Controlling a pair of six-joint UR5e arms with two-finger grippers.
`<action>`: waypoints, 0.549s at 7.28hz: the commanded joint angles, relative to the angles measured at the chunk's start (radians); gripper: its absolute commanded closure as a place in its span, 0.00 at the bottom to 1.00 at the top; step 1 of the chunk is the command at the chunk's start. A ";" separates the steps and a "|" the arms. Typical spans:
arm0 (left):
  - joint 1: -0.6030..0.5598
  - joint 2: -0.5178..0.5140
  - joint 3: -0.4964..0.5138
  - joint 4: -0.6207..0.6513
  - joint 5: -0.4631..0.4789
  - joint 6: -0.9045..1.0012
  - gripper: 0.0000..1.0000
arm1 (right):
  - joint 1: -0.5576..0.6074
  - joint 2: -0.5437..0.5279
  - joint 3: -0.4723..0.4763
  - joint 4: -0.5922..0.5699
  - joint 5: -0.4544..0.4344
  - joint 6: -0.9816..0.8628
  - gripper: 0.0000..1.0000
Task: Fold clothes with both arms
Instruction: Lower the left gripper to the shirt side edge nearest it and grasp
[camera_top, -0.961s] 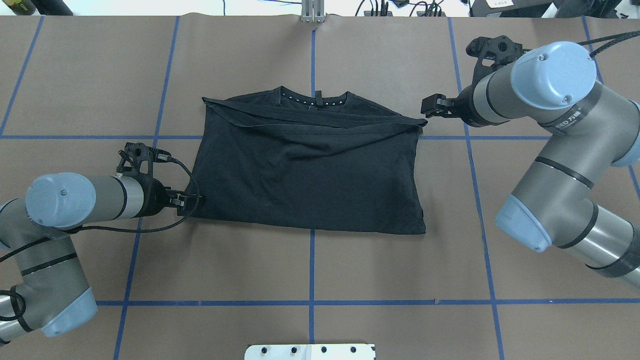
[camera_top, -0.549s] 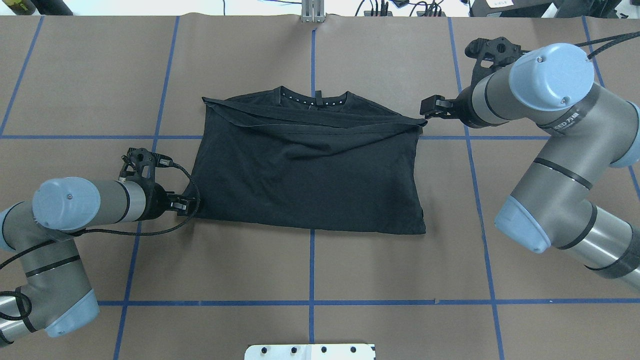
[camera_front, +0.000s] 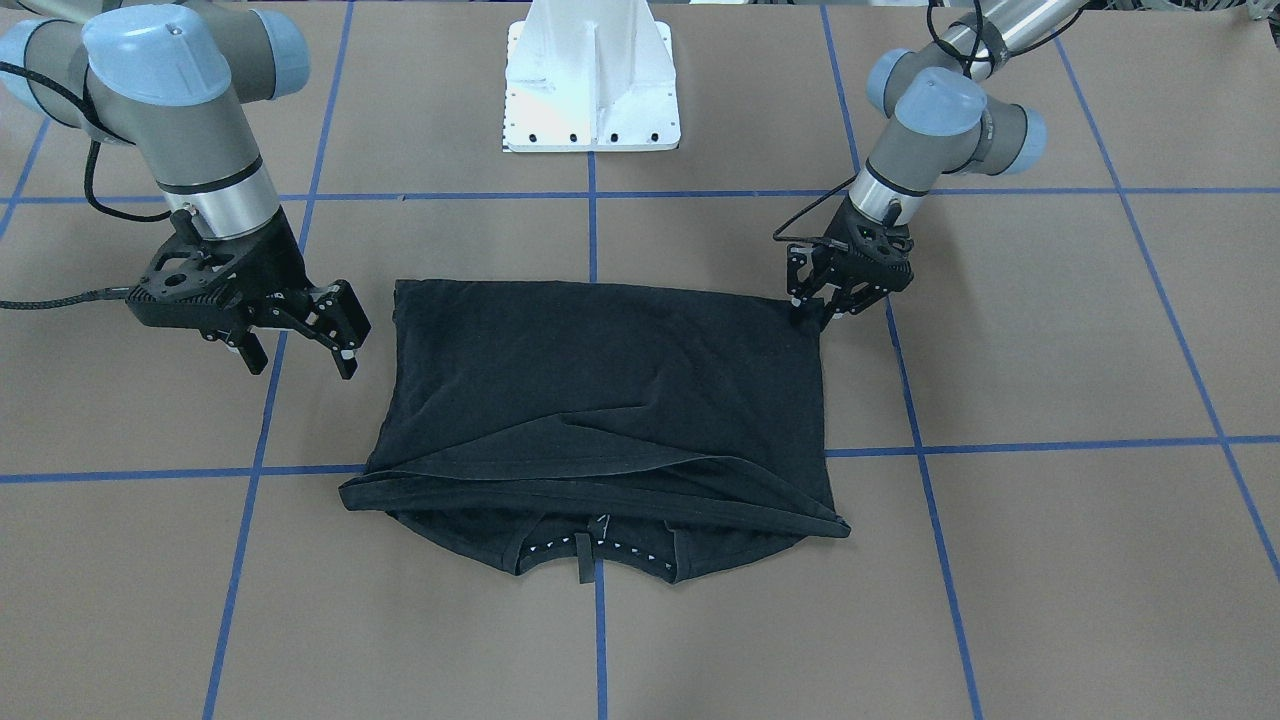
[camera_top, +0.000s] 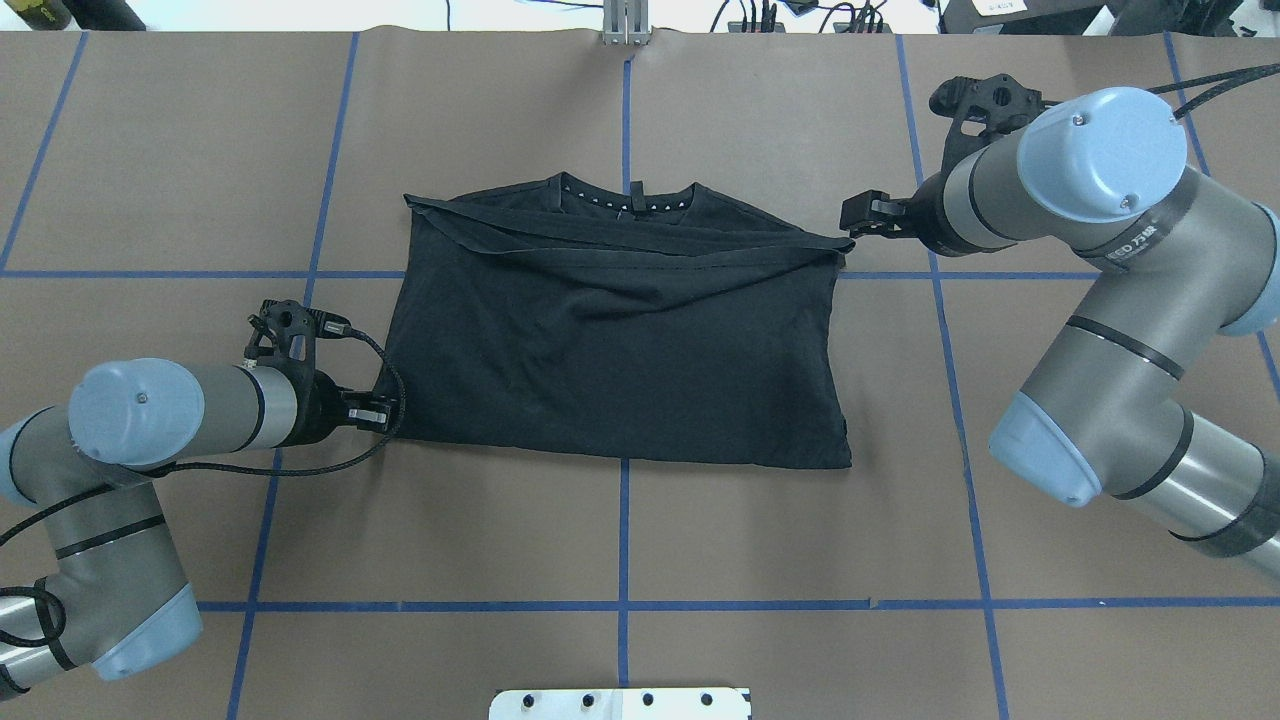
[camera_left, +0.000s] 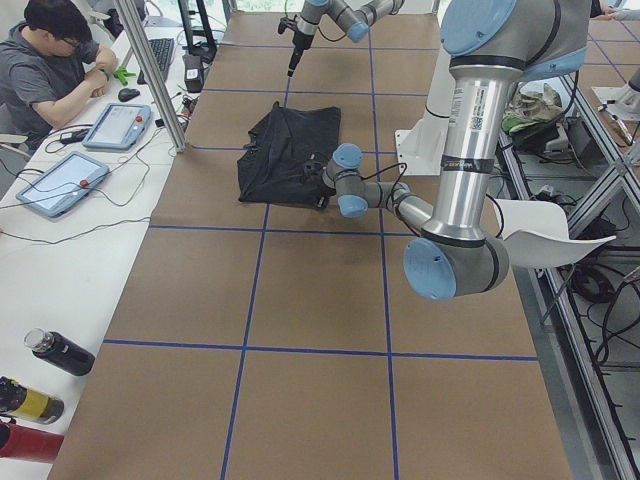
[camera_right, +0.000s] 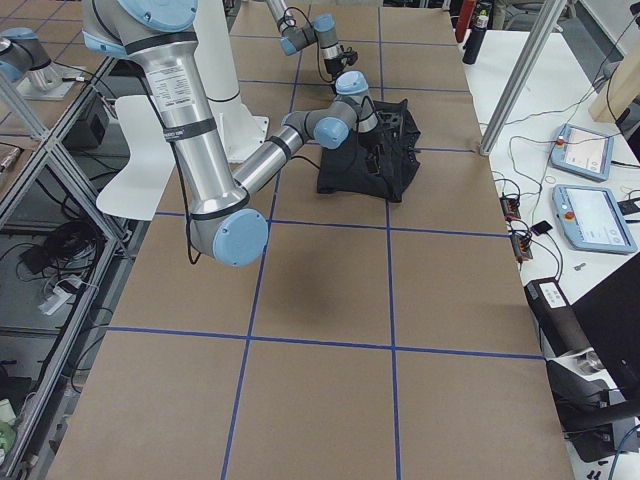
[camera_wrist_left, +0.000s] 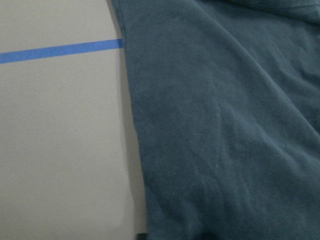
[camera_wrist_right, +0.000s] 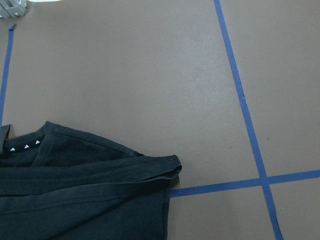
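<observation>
The black T-shirt (camera_top: 620, 360) lies flat in the middle of the table, its collar (camera_top: 625, 200) on the far side. A fold of cloth runs across just below the collar; no logo shows. My left gripper (camera_top: 385, 413) is low at the shirt's near left corner (camera_front: 812, 318). The left wrist view shows fabric (camera_wrist_left: 225, 125) beside bare table, and I cannot tell whether its jaws are open or shut. My right gripper (camera_front: 300, 358) hovers open just off the shirt's far right corner (camera_wrist_right: 170, 167), with nothing between its fingers.
The white pedestal base (camera_front: 590, 90) stands at the robot's side of the table. Blue tape lines (camera_top: 623, 530) cross the brown table cover. A person (camera_left: 55, 60) sits at a side desk with tablets (camera_left: 118, 125); bottles (camera_left: 55, 352) lie on it.
My left arm has slid a little nearer the robot and closer to the shirt's near left corner. The right arm and the shirt have stayed put.
</observation>
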 joint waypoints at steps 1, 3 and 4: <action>0.006 0.000 -0.004 0.000 -0.001 -0.003 0.57 | 0.000 0.000 -0.002 0.000 0.000 -0.001 0.00; 0.006 0.001 -0.005 0.001 -0.001 -0.003 0.90 | 0.000 0.000 -0.004 0.000 -0.003 -0.001 0.00; 0.006 0.004 -0.007 0.003 0.001 -0.001 1.00 | -0.003 0.000 -0.004 0.000 -0.004 0.001 0.00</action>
